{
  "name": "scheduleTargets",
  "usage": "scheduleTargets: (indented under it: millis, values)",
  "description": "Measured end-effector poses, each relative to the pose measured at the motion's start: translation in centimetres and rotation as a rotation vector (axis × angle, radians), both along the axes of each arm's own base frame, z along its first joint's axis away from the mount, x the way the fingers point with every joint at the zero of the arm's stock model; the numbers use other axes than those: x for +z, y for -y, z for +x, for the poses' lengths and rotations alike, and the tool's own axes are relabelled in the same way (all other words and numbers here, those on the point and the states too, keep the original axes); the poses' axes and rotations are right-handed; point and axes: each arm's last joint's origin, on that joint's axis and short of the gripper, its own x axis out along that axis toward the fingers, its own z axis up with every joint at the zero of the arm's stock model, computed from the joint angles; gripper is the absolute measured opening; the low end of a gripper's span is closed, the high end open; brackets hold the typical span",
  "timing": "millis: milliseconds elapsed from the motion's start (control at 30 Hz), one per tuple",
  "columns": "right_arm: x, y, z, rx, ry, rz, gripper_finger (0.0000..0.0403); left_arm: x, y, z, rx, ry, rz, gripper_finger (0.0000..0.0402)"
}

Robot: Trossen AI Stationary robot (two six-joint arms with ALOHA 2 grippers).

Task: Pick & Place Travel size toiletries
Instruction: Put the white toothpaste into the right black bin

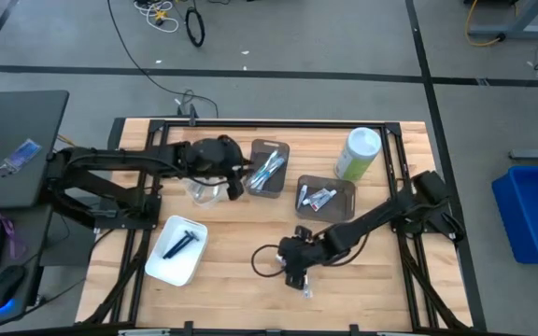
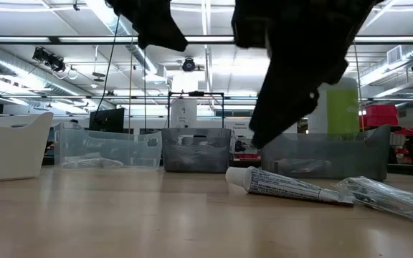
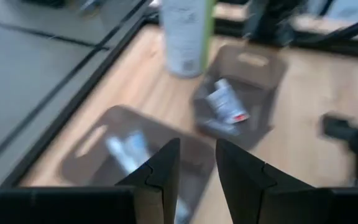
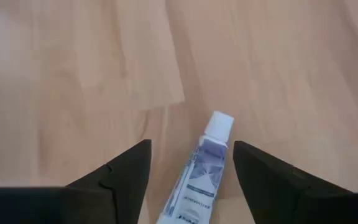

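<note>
Toiletries fill 4 bins [image 1: 325, 198], yet 1 tube [image 4: 199, 171] lies on the surface between the right gripper's [image 4: 191, 168] spread fingers; left's stand slightly parted.

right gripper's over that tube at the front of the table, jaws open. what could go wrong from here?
1. The right gripper straddles the tube, which lies angled between the open fingers; closing may pinch it off-centre and let it twist or roll.
2. A wrapped toothbrush lies right beside the tube on the table; a descent could nudge or catch it too.
3. The left gripper hovers by the toothbrush bin, close to the likely drop route; the arms may crowd each other.
</note>
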Motion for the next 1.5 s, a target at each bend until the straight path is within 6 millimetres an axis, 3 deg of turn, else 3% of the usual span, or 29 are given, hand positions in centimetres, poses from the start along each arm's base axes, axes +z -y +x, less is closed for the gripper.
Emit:
scheduleTargets:
  millis: [200, 367, 900, 1067, 1300, 1500]
  values:
    - [-2.1, -0.2, 0.6, -0.021, -0.017, -0.038, 0.0258, -3.2, 0.2, 0.0, -0.041, 0.050, -0.094, 0.0111]
    - [-4.1, -0.2, 0.8, -0.025, -0.052, -0.072, 0.0248, -4.9, 0.6, -0.2, -0.090, 0.067, -0.181, 0.0111]
    - [-4.4, -0.2, 0.9, -0.037, -0.056, -0.065, 0.0119, -5.9, 1.9, -0.4, -0.033, 0.059, -0.164, 0.0111]
    - [-2.3, 0.2, 0.2, -0.016, -0.070, -0.023, 0.0096, -5.9, 1.9, -0.4, 0.008, 0.062, -0.143, 0.0111]
    - [4.2, 2.2, -1.2, -0.029, 0.042, -0.027, 0.0087, -5.9, 1.8, -0.4, 0.050, 0.071, -0.152, 0.0111]
    - [9.7, 5.6, -4.9, -0.170, 0.098, -0.297, 0.0086, -5.9, 1.7, -0.4, 0.064, 0.074, -0.151, 0.0111]
